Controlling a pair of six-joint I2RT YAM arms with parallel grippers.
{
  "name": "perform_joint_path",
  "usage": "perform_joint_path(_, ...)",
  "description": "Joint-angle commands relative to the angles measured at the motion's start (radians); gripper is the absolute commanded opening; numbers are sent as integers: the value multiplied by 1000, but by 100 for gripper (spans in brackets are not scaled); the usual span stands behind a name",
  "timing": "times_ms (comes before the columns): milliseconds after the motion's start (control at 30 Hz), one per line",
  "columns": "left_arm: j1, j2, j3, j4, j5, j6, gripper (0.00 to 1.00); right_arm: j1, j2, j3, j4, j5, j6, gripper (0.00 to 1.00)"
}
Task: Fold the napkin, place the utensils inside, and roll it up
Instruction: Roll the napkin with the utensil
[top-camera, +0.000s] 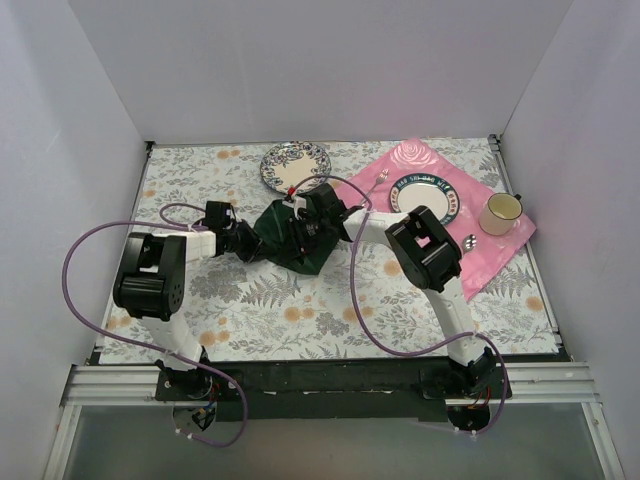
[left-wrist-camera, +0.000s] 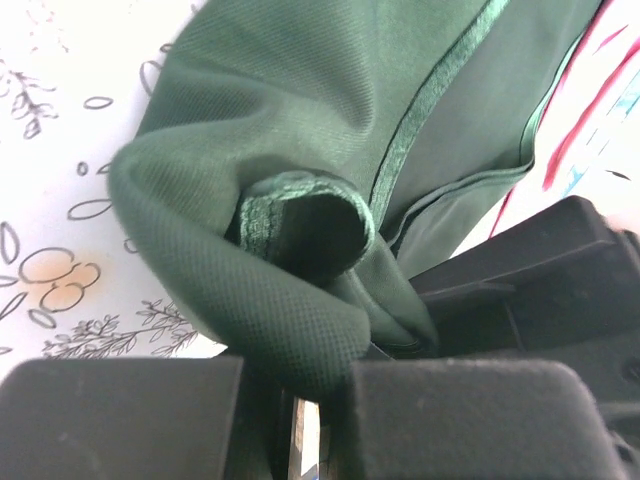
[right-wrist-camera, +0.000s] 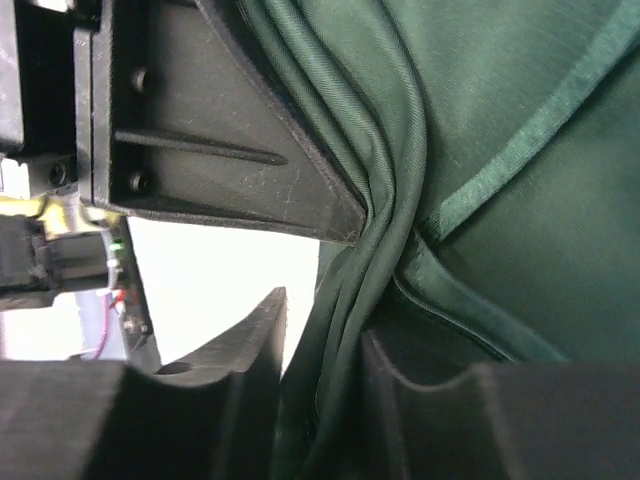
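Observation:
The dark green napkin (top-camera: 290, 245) lies bunched and partly folded on the floral table, between my two grippers. My left gripper (top-camera: 247, 240) is shut on a rolled fold at its left side; in the left wrist view the napkin (left-wrist-camera: 330, 120) bulges out from between the gripper (left-wrist-camera: 305, 395). My right gripper (top-camera: 318, 222) is opening around several layers of the napkin's right edge; in the right wrist view the napkin (right-wrist-camera: 500, 150) runs down through the gripper (right-wrist-camera: 325, 395). The two grippers are almost touching. The gold utensils are not visible in any view.
A blue-patterned plate (top-camera: 295, 165) sits just behind the napkin. To the right, the pink rose placemat (top-camera: 500, 250) holds a green-rimmed plate (top-camera: 425, 195), a cream cup (top-camera: 500, 213), a silver spoon (top-camera: 470, 240) and a silver fork (top-camera: 382, 180). White walls enclose the table.

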Motion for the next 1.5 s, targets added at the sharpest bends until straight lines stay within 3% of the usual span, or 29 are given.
perform_joint_path(0, -5, 28, 20, -13, -19, 33, 0, 5, -36, 85, -323, 201, -198, 43)
perform_joint_path(133, -5, 37, 30, -13, -13, 32, 0, 16, -60, 149, -499, 320, -309, 54)
perform_joint_path(333, -7, 12, 51, -25, -2, 32, 0, 54, -128, 139, -553, 470, -443, 66)
perform_joint_path(667, -9, -17, 71, -47, 5, 24, 0, 162, -122, 163, -530, 725, -587, 69)
perform_joint_path(833, -10, -22, 79, -48, 10, 25, 0, 197, -113, 179, -524, 896, -598, 63)
perform_joint_path(967, -10, -26, 83, -54, 10, 27, 0, 188, -134, 165, -500, 900, -598, 56)
perform_joint_path(1067, -10, -31, 91, -57, 8, 27, 0, 180, -128, 182, -510, 876, -590, 43)
perform_joint_path(1233, -10, -54, 108, -76, -4, 44, 0, 153, -131, 177, -506, 785, -559, 25)
perform_joint_path(1300, -10, -71, 114, -91, -21, 47, 1, 131, -137, 157, -489, 680, -536, 20)
perform_joint_path(1367, -10, -112, 114, -112, -41, 61, 4, 105, -140, 133, -474, 617, -518, 18)
perform_joint_path(1467, -10, -187, 111, -152, -90, 82, 19, 72, -140, 102, -437, 467, -480, 10)
